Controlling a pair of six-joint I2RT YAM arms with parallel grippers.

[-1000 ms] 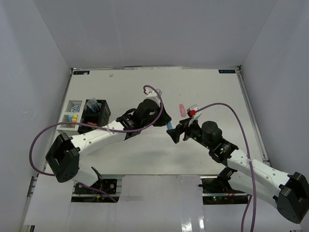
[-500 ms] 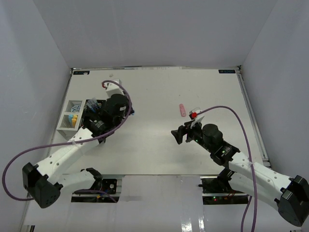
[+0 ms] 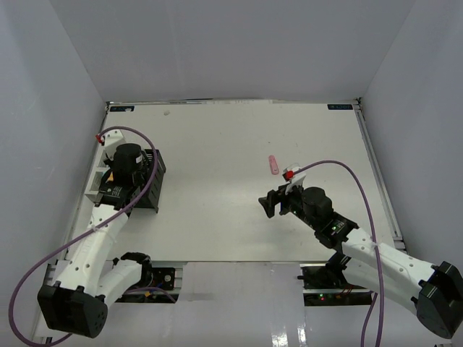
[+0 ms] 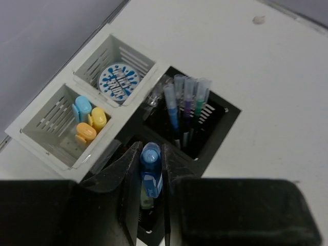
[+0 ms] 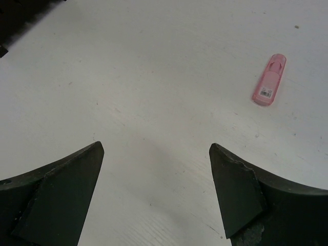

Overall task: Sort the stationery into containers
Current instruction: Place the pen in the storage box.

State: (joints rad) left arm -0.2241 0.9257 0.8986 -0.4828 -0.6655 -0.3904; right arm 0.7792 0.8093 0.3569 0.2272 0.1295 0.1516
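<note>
Blue marker [image 4: 151, 171] sits clamped in the left tool [image 4: 150, 151], just above the black slotted organizer [image 4: 224, 111]; right tool [image 5: 156, 154] stands wide apart, well right of the organizer; pink marker [image 5: 269, 79] lies on the surface [image 5: 154, 61], likewise well right of it.

A white table [image 3: 217, 130] sits boxed in by plain grey walls [image 3: 231, 50] at nine, twelve and three o'clock (evenly lit).

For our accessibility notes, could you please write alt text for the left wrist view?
The left gripper holds a blue marker over the black organizer, where thin pens stand. Beside it, the white tray holds a round blue-white roll in one compartment and blue, yellow and orange markers in the other.
</note>
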